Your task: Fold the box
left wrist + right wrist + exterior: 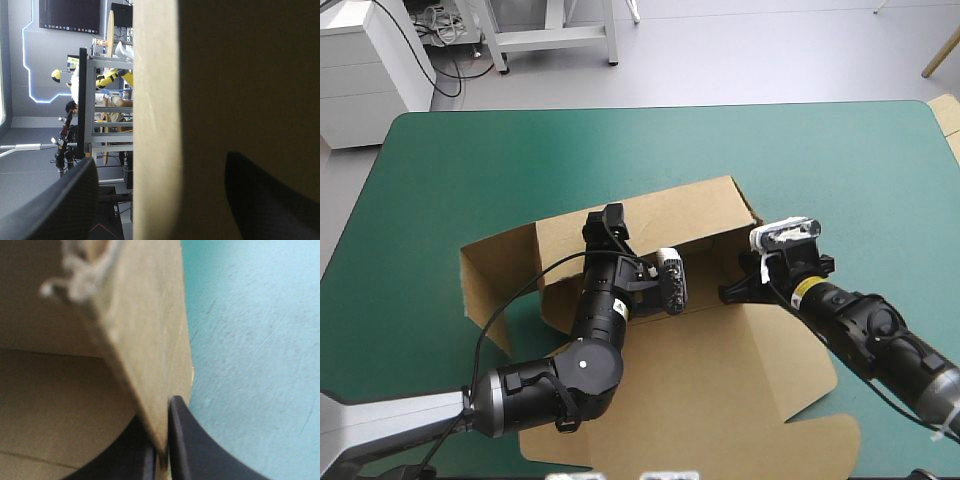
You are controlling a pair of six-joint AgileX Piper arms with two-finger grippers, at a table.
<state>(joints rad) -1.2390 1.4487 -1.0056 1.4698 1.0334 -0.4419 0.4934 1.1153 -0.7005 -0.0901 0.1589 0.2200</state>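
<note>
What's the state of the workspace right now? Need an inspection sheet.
Surface: teal-green cover, with the box sitting mid-table.
Job's things: brown box, partly folded. The back wall and left side flap are raised, and the lid lies flat toward the near edge.
Clutter: what looks like an edge of more board at the table's right edge.
Grippers: left gripper is open, with a raised wall between its fingers. Right gripper is shut on a raised panel at the box's right end.
Cables: a coiled white bundle and black cables on the floor beyond the table's far left.
Surroundings: white cabinet on the floor beyond the far left corner.
</note>
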